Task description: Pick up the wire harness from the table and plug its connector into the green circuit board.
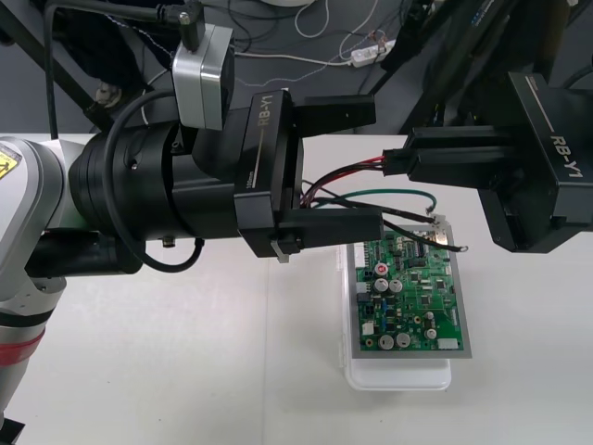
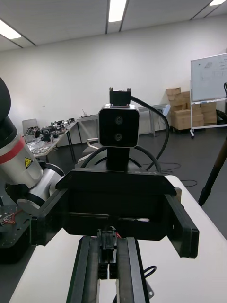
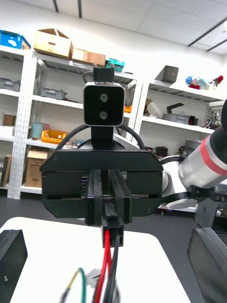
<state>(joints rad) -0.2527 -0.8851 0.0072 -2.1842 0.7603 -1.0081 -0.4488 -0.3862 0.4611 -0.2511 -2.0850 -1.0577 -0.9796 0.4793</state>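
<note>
- The left arm (image 1: 37, 185) reaches in level from the left edge of the frame. The left end effector (image 1: 375, 165) sits at frame centre above the counter (image 1: 185, 371), its fingers spread wide, one higher and one lower in the picture.
- The right end effector (image 1: 412, 158) enters from the right edge and points straight at the left one, almost tip to tip. Its fingers (image 2: 126, 270) are pressed together and clamped on the plug (image 1: 397, 164) of the wire harness (image 1: 371, 193).
- In the left wrist view, the left's own fingers (image 3: 10, 258) stand far apart. The right end effector faces them from beyond, pinching the plug, and the red, black and green wires (image 3: 106, 265) hang down from it.
- The harness is held off the counter. The wires run from the plug toward frame centre, loop back beside the left's lower finger, then trail right along the top of the green circuit board (image 1: 412, 297).
- The socket (image 1: 439, 222) is at the board's upper right corner; whether it rests there or hangs above cannot be told.
- The bend of the loop is hidden behind the left end effector's body.
- The board lies on its white base (image 1: 398, 374), lower right of centre, and the left's lower finger covers its upper left corner. The plug is apart from the board.
- A wrist camera (image 1: 202, 79) rides on the left arm, upper left of centre.
</note>
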